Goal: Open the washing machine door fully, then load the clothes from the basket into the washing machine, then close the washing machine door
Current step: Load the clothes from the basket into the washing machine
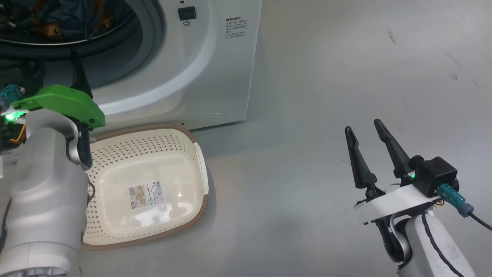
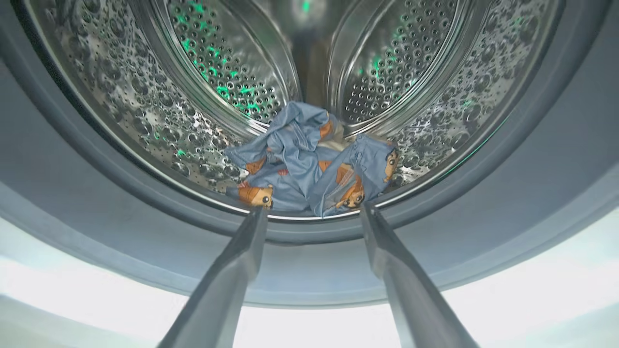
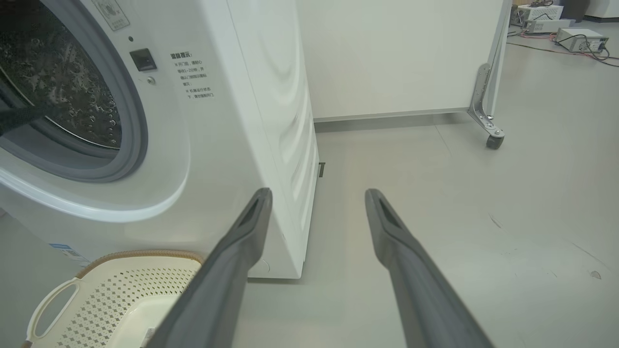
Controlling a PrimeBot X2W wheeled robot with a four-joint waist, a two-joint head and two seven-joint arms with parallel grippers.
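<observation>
The washing machine (image 1: 215, 77) stands with its round opening uncovered; the washing machine door is out of view. My left gripper (image 2: 313, 210) is open at the gasket's lower lip with nothing between its fingers. Just beyond its tips the clothes (image 2: 309, 164), light blue fabric with orange-brown figures, lie bunched on the steel drum's floor. In the head view the left arm's green wrist cover (image 1: 65, 102) sits in front of the opening. The cream basket (image 1: 146, 188) lies empty on the floor below the machine, its label sticker showing. My right gripper (image 1: 363, 125) hangs open over bare floor to the right.
The basket (image 3: 121, 290) sits against the washing machine (image 3: 217, 121) base. Behind the machine stands a white panel (image 3: 396, 58) on a caster (image 3: 494, 141). Boxes and cables (image 3: 575, 36) lie far back right. Grey floor (image 1: 346, 69) spreads to the machine's right.
</observation>
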